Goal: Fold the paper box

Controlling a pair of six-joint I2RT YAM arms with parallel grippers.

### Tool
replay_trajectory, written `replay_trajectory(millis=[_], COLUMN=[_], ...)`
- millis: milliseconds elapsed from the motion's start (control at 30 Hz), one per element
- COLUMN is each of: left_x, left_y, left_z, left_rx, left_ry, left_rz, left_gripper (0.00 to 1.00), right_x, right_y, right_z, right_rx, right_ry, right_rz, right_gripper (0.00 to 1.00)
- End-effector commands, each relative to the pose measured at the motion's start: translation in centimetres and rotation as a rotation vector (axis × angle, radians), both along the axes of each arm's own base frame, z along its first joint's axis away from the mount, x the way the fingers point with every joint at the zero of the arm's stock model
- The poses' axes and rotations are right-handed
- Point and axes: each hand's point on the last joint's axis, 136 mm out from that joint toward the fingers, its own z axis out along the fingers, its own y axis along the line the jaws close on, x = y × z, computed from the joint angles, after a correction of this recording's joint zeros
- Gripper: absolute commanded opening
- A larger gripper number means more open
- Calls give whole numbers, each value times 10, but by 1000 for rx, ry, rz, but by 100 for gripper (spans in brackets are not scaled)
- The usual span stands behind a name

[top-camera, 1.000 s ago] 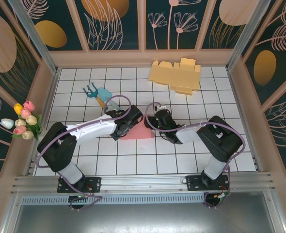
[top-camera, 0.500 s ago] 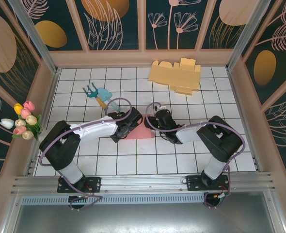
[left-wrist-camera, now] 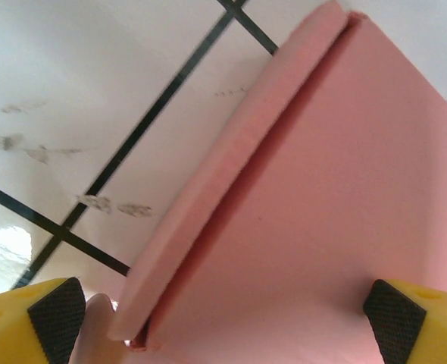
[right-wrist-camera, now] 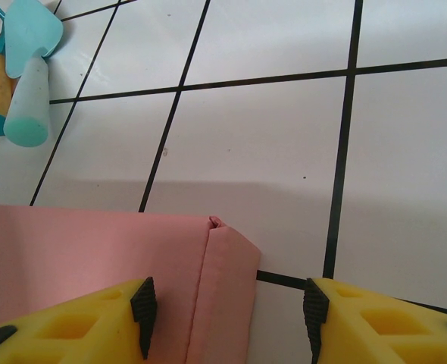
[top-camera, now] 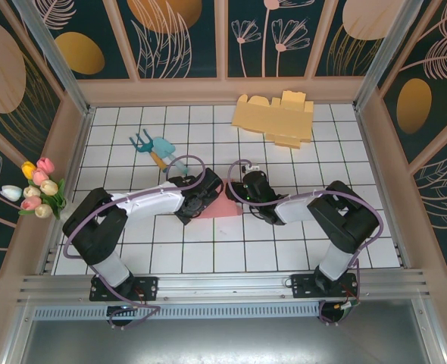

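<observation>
Box (left-wrist-camera: 322,212) fold at left wrist, cardboard (top-camera: 275,117) overhead

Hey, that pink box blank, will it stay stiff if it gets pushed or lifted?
Probably bendy: the pink box is thin sheet with creased flaps. Likely light, so a push may slide it over the glossy tiles.

pink box (top-camera: 223,209): mostly covered from above | wrist views: cut off at edges
</observation>
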Motion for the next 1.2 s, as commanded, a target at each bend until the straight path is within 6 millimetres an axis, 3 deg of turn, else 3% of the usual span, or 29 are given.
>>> replay_trajectory(millis=[0,467,500,633,1167], left_x=[-12,-21,-23,-26,-31], left_y=[-12,-1,3,8,27], left_z=[-11,-29,-40,-46,-50], left_rx=[-57,-28,0,23,87], left_ry=[62,84,105,112,107], left_rz=[-9,1,6,12,37], left_gripper=[96,92,92,92,92], right_x=[-26,-27,-28,-30,-46], right_y=[-14,-14,-15,-17,-21], right_z=[-48,-56,-57,-56,-12], right_rx=[-86,-89,-90,-90,-13], right_ry=[140,152,154,151,102], right_rz=[25,24,24,25,48], right_gripper=[57,57,57,57,57])
